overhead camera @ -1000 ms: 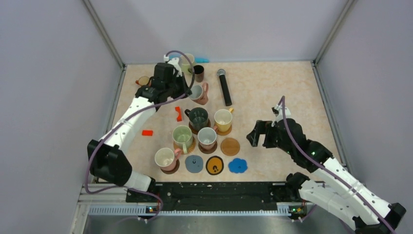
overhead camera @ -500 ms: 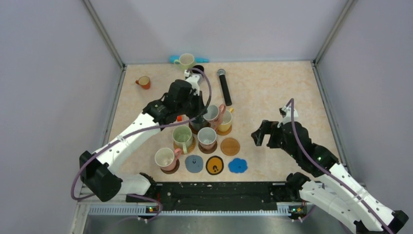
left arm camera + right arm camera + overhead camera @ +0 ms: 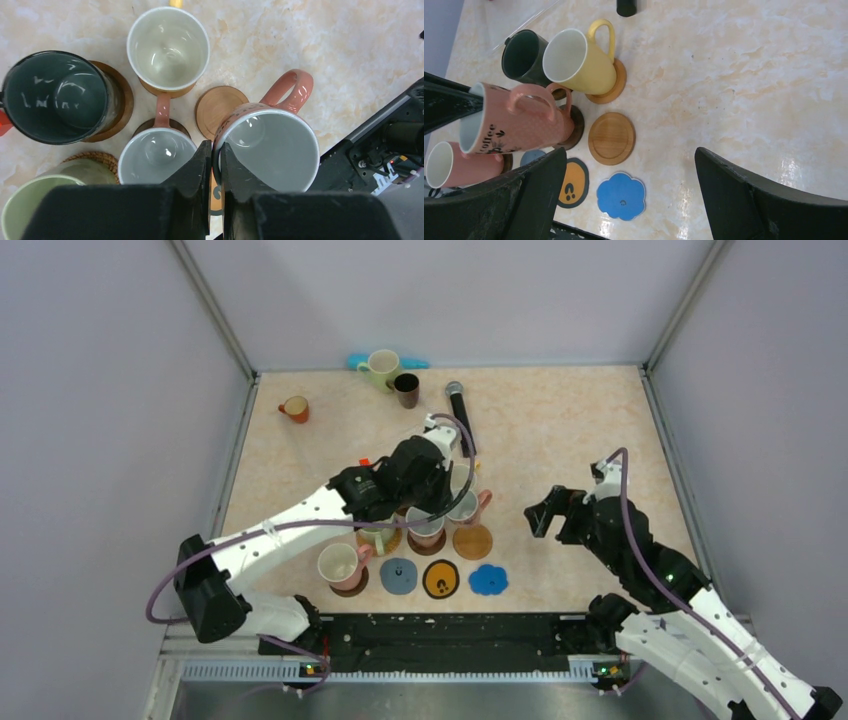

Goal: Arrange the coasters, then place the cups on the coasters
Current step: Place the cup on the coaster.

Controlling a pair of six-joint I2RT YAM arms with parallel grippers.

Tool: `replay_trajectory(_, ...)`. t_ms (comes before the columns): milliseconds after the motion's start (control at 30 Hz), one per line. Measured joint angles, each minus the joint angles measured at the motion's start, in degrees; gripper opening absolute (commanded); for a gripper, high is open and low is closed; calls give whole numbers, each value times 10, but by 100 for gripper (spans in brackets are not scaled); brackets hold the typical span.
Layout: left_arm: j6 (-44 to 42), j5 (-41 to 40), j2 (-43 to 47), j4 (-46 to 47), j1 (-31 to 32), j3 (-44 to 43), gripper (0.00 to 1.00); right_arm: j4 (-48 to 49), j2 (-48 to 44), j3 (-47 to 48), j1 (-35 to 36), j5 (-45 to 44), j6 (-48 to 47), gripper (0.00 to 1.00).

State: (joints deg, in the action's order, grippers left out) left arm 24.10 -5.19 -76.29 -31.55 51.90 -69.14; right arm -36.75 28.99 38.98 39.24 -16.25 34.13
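- left gripper [image 3: 215,165] was clamped on the rim of the pink mug [image 3: 272,145], one finger inside, one outside; mug sat centre-right in the left wrist view, handle toward the upper right
- pink mug partly covered a bare wooden coaster [image 3: 215,110]; couldn't tell whether they touched
- right gripper [image 3: 545,515] had its fingers wide apart, holding nothing; right of centre in the top view, well apart from the cups
- yellow mug [image 3: 579,62] and dark green mug [image 3: 521,55] stood on coasters, upper left of the right wrist view
- blue scalloped coaster [image 3: 621,195] and black-and-yellow coaster [image 3: 574,185] lay bare along the bottom edge
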Motion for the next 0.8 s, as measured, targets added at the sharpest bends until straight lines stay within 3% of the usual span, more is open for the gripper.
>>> replay_trajectory(433,0,-44,-92,1,56,-11,0,-9,-18,0,0,-7,6,98)
replay_trajectory(800,0,-53,-170,-2,67,-37,0,-9,-20,-3,0,-8,6,98)
